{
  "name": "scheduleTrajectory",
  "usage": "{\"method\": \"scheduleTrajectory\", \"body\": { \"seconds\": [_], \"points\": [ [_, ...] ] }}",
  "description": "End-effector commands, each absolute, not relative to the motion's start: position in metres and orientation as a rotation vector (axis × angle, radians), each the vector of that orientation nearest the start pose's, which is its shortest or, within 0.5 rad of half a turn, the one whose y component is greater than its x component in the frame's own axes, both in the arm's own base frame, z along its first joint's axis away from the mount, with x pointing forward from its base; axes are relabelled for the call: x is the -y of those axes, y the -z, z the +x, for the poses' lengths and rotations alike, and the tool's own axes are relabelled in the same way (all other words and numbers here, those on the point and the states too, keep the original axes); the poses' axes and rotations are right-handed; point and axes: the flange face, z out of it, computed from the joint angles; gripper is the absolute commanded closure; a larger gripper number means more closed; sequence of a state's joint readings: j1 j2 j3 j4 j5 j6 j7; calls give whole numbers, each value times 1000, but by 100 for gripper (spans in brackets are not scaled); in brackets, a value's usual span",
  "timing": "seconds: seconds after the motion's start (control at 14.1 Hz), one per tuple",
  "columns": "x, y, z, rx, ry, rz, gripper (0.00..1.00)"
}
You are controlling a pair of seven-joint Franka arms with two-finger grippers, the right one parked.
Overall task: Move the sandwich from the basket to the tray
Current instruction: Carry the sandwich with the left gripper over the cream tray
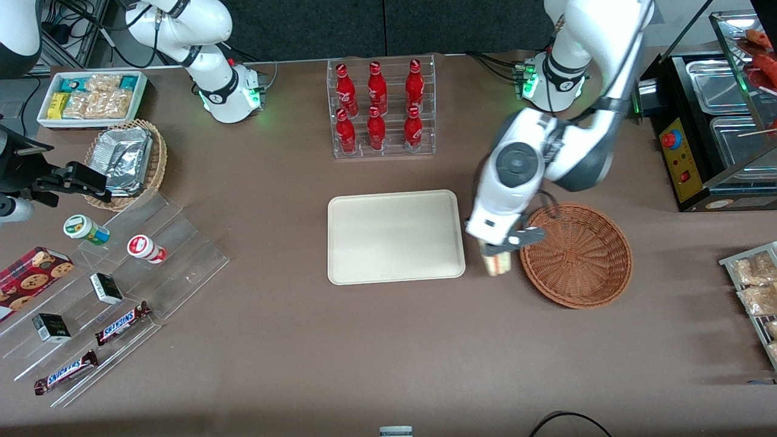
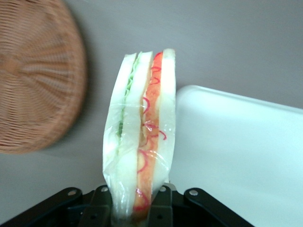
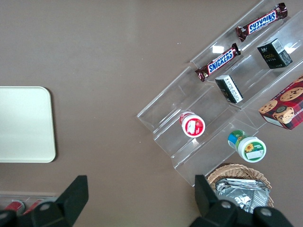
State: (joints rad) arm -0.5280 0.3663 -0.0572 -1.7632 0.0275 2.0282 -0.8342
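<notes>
My left gripper (image 1: pixel 499 250) hangs over the strip of table between the basket (image 1: pixel 576 254) and the tray (image 1: pixel 394 235), shut on the sandwich (image 1: pixel 496 263). In the left wrist view the sandwich (image 2: pixel 141 142) is a plastic-wrapped wedge of white bread with green and red-orange filling, standing on edge, its end pinched between the black fingers (image 2: pixel 163 203) of the gripper (image 2: pixel 135 208). The reddish-brown wicker basket (image 2: pixel 33 80) shows beside it with nothing in it, and the cream tray (image 2: pixel 236 151) lies on the sandwich's other flank, bare.
A clear rack of red bottles (image 1: pixel 379 108) stands farther from the front camera than the tray. A black food warmer (image 1: pixel 716 133) and a rack of snack bags (image 1: pixel 756 291) sit at the working arm's end. Clear stepped shelves with snacks (image 1: pixel 103 291) lie toward the parked arm's end.
</notes>
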Motion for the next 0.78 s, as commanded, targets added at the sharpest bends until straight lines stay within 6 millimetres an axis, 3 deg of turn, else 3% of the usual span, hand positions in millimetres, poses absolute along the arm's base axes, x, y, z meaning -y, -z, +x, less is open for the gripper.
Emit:
{"method": "scheduleTrajectory", "body": {
  "seconds": [0.0, 0.43, 0.71],
  "points": [
    [412, -335, 537, 279, -114, -3074, 100],
    [499, -290, 505, 114, -125, -3077, 100],
    [529, -265, 485, 53, -136, -3062, 100]
  ]
}}
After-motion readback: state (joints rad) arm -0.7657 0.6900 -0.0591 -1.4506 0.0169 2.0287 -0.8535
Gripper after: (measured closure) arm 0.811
